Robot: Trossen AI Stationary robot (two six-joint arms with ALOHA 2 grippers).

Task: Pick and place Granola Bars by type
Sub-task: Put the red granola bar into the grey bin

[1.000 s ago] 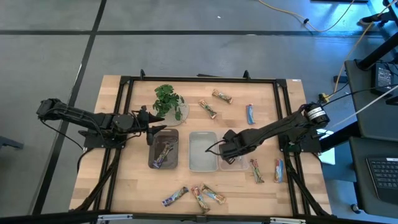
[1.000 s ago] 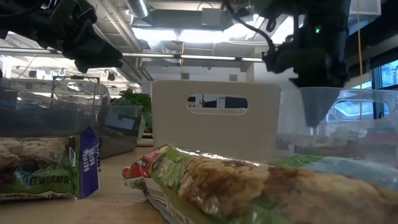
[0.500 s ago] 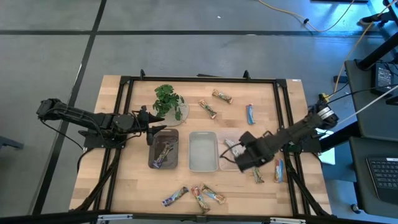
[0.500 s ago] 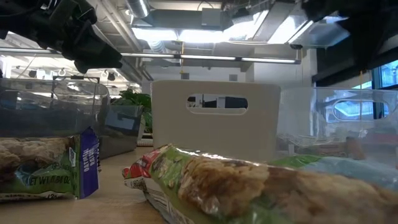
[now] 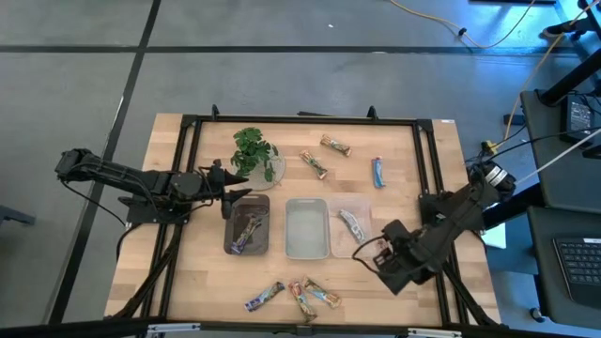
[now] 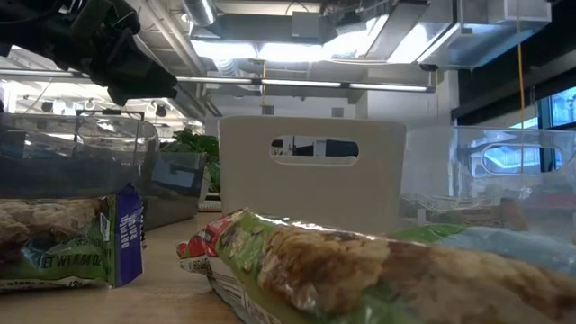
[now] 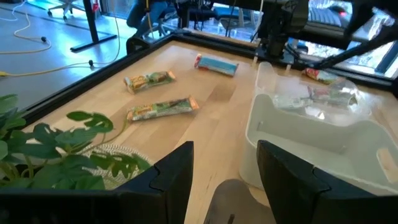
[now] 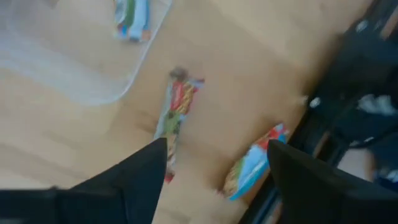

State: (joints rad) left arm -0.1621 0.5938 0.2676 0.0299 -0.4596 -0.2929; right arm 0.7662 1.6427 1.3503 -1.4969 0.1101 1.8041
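Observation:
Granola bars lie scattered on the wooden table: three at the far side (image 5: 335, 145), (image 5: 315, 163), (image 5: 377, 172), and three near the front edge (image 5: 302, 298). Some lie in the dark left bin (image 5: 247, 225), and one (image 5: 351, 222) lies in the clear right bin (image 5: 362, 208). My right gripper (image 5: 374, 255) hovers open just to the right of that bin. Below it are a red-green bar (image 8: 175, 117) and a blue bar (image 8: 252, 165). My left gripper (image 5: 230, 188) waits open at the left bin's far end, with nothing between its fingers (image 7: 177, 174).
A white bin (image 5: 306, 228) stands between the dark bin and the clear one. A leafy plant on a round dish (image 5: 254, 153) sits at the far left beside my left gripper. A black frame (image 5: 434, 188) borders the table. Bare wood shows between the bins and the far bars.
My right gripper has drawn back from over the clear bin, toward the table's near edge and somewhat right. A bar now lies in the bin where the gripper stood. The gripper has also left the low view.

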